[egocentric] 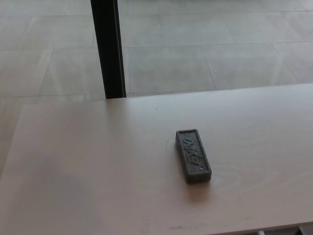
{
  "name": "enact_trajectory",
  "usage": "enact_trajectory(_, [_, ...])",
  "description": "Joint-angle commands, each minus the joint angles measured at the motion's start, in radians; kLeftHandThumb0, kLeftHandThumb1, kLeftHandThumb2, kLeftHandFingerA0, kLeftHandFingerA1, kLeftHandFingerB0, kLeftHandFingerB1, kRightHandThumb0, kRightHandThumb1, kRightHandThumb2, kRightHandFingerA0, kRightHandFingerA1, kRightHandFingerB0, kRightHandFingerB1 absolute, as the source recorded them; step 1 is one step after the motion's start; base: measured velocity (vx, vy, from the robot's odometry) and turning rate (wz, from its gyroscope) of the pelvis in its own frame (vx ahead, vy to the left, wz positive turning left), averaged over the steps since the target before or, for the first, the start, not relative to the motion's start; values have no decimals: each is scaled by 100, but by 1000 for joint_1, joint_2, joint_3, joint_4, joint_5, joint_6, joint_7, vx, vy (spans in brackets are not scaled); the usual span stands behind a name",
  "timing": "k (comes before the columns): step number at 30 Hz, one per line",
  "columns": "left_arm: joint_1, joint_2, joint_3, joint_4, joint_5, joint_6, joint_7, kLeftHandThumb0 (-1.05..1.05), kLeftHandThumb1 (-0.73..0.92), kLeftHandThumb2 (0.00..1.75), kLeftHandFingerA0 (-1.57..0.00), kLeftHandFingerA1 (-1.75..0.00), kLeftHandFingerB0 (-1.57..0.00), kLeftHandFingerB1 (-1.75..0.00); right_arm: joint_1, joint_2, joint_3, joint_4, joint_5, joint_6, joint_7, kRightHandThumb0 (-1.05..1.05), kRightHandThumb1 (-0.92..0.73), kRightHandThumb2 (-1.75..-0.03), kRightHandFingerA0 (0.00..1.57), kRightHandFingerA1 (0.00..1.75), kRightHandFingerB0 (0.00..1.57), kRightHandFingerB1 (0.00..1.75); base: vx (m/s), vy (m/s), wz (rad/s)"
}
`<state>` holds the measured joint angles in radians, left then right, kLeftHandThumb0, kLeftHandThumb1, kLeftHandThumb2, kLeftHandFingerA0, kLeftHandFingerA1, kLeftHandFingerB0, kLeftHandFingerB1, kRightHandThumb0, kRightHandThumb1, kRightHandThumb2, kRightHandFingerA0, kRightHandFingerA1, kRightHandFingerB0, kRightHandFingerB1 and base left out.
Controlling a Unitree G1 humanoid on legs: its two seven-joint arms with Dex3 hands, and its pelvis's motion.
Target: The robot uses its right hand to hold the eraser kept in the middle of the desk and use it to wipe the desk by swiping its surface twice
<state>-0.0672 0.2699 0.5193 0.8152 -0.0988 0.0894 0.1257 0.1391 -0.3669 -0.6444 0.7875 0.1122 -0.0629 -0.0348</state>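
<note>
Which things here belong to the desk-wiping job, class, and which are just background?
Belongs to the job:
eraser, lying flat mid-desk
desk, the surface to wipe

Just background:
black post behind the desk
tiled floor

Neither robot hand is in view.

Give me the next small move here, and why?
Probably bring the right hand in from the right and down over the eraser to grasp it. It lies flat and untouched mid-desk, long axis running away from the robot, and neither hand is in view yet.
</note>
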Motion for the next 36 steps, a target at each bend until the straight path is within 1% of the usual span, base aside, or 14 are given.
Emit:
enact_trajectory(1, [-24,17,104,-24,-97,57,104,-69,67,60,-52,-120,-55,-93,-116,-110,-198,-128,158,96,-179,-63,-71,-61,101,103,48,75,0,0,0])
enact_trajectory(4, [-26,19,117,-30,-98,61,101,-68,68,60,-50,-116,-53,-93,-223,-144,-253,-175,180,43,-210,-62,-73,-63,79,128,36,86,0,0,0])
enact_trajectory(10, [-26,26,111,-11,-79,64,105,-72,68,61,-53,-120,-56,-95,-499,-264,-225,-205,135,127,-280,-66,-67,-60,88,98,36,80,0,0,0])
enact_trajectory(14, [-20,18,120,-24,-93,65,102,-71,68,60,-49,-120,-51,-92,-688,-183,-60,-423,110,176,-234,-34,-49,-93,90,71,78,59,0,0,0])
enact_trajectory(18, [-26,16,125,-14,-104,56,93,-71,67,60,-51,-122,-53,-93,-763,-138,62,-432,71,160,-168,-13,-72,-85,80,69,75,56,0,0,0])
enact_trajectory(19, [-25,14,127,-18,-107,57,93,-71,67,60,-50,-121,-52,-94,-777,-126,92,-428,72,150,-142,-12,-73,-86,92,91,80,72,0,0,0])
enact_trajectory(21, [-21,10,129,-26,-112,59,92,-71,67,60,-50,-121,-52,-94,-795,-109,137,-423,76,137,-105,-12,-73,-86,92,91,80,72,0,0,0])
enact_trajectory(23, [-28,17,121,-18,-106,65,96,-71,68,60,-50,-118,-53,-94,-833,-69,184,-431,101,157,-89,-14,-62,-93,102,133,86,82,0,0,0])
enact_trajectory(24, [-32,18,122,-12,-110,62,96,-69,68,60,-48,-111,-49,-92,-863,-10,255,-454,102,161,-63,-13,-55,-108,98,175,81,133,0,0,0])
enact_trajectory(26, [-33,20,121,-7,-112,59,95,-69,69,60,-48,-114,-50,-91,-880,41,312,-463,97,142,-49,-12,-51,-116,99,175,83,142,0,0,0])
enact_trajectory(27, [-33,15,137,-6,-130,55,94,-68,67,60,-48,-114,-50,-91,-875,72,345,-478,89,132,-49,-20,-50,-120,130,147,95,126,0,0,0])
enact_trajectory(28, [-33,16,137,-5,-131,55,95,-68,67,60,-48,-114,-50,-91,-874,72,347,-478,90,132,-50,-20,-50,-120,130,147,95,126,0,0,0])
enact_trajectory(29, [-22,21,114,-12,-108,53,89,-71,69,61,-50,-120,-52,-94,-873,100,374,-497,85,144,-59,-12,-46,-128,100,175,84,153,0,0,0])
enact_trajectory(36, [-18,21,110,-1,-124,51,95,-71,70,61,-49,-118,-48,-94,-856,295,574,-476,17,186,-82,-15,-47,-128,108,175,87,157,0,0,0])
